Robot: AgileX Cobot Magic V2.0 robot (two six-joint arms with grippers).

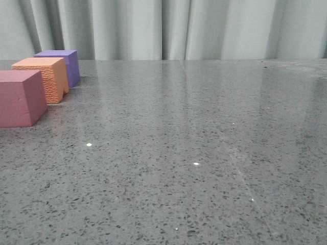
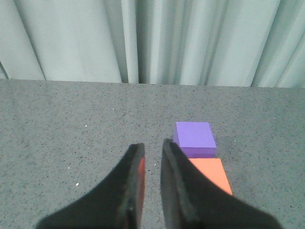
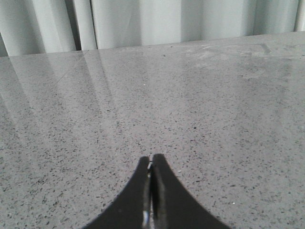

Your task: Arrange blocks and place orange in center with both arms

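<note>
In the front view three foam cubes stand in a close row at the far left: the pink-red cube [image 1: 20, 98] nearest, the pebbled orange cube [image 1: 43, 76] in the middle, the purple cube [image 1: 65, 62] behind. The orange cube fills the place between the other two. Neither gripper shows in the front view. In the left wrist view my left gripper [image 2: 153, 149] is empty, its jaws a narrow gap apart over bare tabletop, beside the purple cube [image 2: 194, 137] and the orange cube [image 2: 212, 174]; the pink-red cube is hidden there. My right gripper [image 3: 151, 160] is shut and empty over bare tabletop.
The grey speckled tabletop [image 1: 194, 153] stretches to the right of the cubes. A pale curtain [image 1: 168, 28] hangs behind the table's far edge. The pink-red cube is cut by the front view's left edge.
</note>
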